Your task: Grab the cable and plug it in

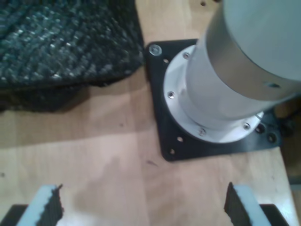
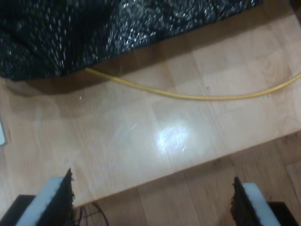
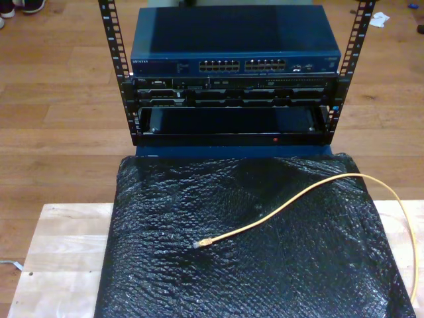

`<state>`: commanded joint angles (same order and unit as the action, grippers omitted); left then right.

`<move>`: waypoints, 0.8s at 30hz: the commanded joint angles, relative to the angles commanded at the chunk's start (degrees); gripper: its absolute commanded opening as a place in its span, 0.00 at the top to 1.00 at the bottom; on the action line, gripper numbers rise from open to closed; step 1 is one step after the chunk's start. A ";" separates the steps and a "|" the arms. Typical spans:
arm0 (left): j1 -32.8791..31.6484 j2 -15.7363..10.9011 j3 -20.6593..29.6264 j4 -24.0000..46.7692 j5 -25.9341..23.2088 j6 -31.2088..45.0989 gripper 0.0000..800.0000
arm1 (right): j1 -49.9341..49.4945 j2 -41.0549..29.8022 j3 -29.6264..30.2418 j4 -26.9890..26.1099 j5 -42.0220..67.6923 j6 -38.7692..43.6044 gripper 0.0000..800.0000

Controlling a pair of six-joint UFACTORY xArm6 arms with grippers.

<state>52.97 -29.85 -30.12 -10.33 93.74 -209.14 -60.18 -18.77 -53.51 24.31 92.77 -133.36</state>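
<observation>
Our first hand (image 1: pixel 143 207): pads apart, holding nothing, hovering over bare table (image 1: pixel 94 155) beside an arm base (image 1: pixel 214 101), so not yet reaching.

Our second hand (image 2: pixel 153 202): pads apart, empty, hanging over the table's edge, where the cable (image 2: pixel 197 96) is running out from under the black mat (image 2: pixel 70 33).

The cable's plug (image 3: pixel 204 243): lying mid-mat, free for grasping, well short of the switch (image 3: pixel 235 50) in the rack (image 3: pixel 119 73) beyond the table's far edge.

Our second pincer (image 2: pixel 153 200) hangs open above the wooden counter (image 2: pixel 141 141); the yellow cable (image 2: pixel 197 97) curves from under black padding (image 2: pixel 94 33).
</observation>
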 joint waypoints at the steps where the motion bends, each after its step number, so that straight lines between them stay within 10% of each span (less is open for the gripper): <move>1: -0.35 0.00 0.00 -0.35 0.00 -0.62 0.00 | 0.26 0.09 -0.18 0.53 0.00 0.18 0.01; 24: -7.74 -0.18 0.44 -7.12 -0.53 -10.90 0.00 | 11.78 3.60 -4.84 6.07 -0.18 7.12 0.01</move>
<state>45.23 -30.02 -29.68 -17.45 93.21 -220.04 -48.40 -15.16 -58.34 30.37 92.59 -126.24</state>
